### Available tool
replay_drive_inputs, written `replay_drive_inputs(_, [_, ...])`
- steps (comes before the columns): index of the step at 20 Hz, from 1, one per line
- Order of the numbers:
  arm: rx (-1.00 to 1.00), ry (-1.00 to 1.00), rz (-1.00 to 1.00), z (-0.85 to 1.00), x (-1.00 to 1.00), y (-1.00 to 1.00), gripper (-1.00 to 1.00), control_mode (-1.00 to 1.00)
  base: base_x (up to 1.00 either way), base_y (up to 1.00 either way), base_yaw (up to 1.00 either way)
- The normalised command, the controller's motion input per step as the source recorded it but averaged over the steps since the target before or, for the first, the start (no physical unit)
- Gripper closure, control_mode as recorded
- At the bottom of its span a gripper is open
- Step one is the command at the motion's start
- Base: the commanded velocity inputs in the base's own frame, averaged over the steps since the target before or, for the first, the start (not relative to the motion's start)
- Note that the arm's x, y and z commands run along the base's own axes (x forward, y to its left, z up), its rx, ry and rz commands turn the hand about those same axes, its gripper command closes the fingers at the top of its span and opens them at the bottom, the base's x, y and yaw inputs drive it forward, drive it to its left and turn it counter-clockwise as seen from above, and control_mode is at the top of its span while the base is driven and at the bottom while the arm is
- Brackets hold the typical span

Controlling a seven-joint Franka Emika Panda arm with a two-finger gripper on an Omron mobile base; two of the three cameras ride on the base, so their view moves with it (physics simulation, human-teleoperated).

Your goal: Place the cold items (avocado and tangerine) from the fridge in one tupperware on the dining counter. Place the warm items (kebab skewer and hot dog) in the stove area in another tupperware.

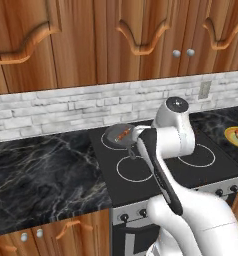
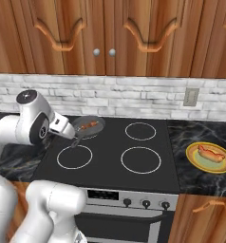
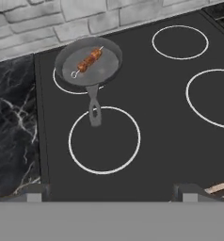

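Stovetop (image 3: 151, 117) lies bare around the pan (image 3: 88, 63); its handle (image 3: 93, 106) juts, seemingly low.

Kitchen wall and cooking area. Wooden upper cabinets (image 2: 110, 33) with curved handles and small round knobs hang above a backsplash (image 2: 134, 97) of pale grey brick, which carries a wall outlet (image 2: 190, 97). Below, a black stovetop (image 2: 115, 152) with four white burner rings sits between stretches of dark marbled counter (image 1: 41, 175). The stove front (image 2: 134, 201) bears a row of knobs; wooden lower cabinets (image 1: 36, 235) stand beside it.
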Motion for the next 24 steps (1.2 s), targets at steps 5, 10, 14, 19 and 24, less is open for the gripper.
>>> replay_drive_inputs(5, [0.03, 0.04, -0.2, -0.35, 0.89, 0.01, -1.0, -1.0, 0.0, 0.0, 0.0])
replay_drive_inputs(10, [0.05, 0.04, 0.0, -0.3, 0.88, 0.02, -1.0, -1.0, 0.0, 0.0, 0.0])
replay_drive_inputs(14, [0.02, 0.0, 0.0, -0.39, 0.86, 0.0, -1.0, -1.0, 0.0, 0.0, 0.0])
replay_drive_inputs(19, [0.0, 0.08, -0.05, -0.35, 0.79, 0.03, -1.0, -1.0, 0.0, 0.0, 0.0])
replay_drive_inputs(24, [0.02, 0.04, -0.05, -0.21, 0.67, 0.03, -1.0, -1.0, 0.0, 0.0, 0.0])
